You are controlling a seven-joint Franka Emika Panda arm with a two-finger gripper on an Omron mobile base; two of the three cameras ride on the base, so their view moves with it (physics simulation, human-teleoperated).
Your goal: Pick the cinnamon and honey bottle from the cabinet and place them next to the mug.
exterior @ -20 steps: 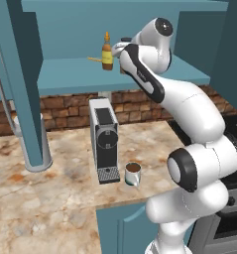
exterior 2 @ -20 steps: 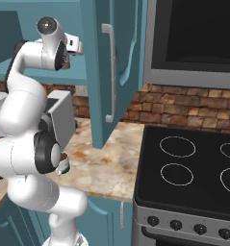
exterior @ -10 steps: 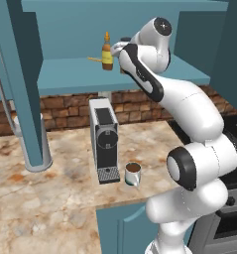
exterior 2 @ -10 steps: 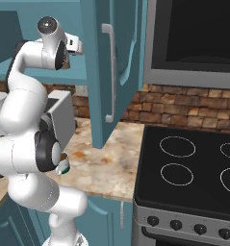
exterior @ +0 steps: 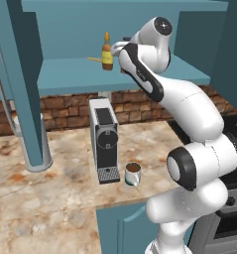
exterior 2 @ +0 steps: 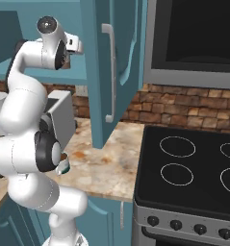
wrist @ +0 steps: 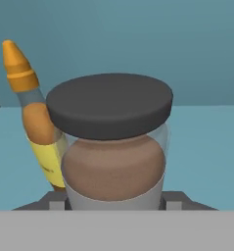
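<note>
In the left base view we see the white arm reaching up into the large teal-blue open wall cabinet [exterior: 65, 74], its hand at the shelf just right of the small amber bottle of honey with a yellow label and orange pointed cap [exterior: 107, 52], which stands upright on the shelf. The hand itself is hidden behind the arm's wrist there. Below on the mottled stone counter [exterior: 50, 198], a grey coffee machine [exterior: 104, 139] stands against the brick wall, and the small white mug holding brown liquid [exterior: 133, 173] sits just right of the machine's drip tray, well below the shelf.

In the right base view we look past the arm's white body at a teal cabinet door with a pale handle [exterior 2: 109, 72], and to the right a black stovetop with ring burners [exterior 2: 193, 168].

In the hand view the brown rounded cinnamon jar with a dark grey lid [wrist: 111, 142] stands very near, between the two dark fingertips [wrist: 54, 202] of the gripper [wrist: 111, 203], which sit close at either side of its base. We cannot tell whether they already press it. The honey bottle leans in just left of the jar, slightly farther back.
</note>
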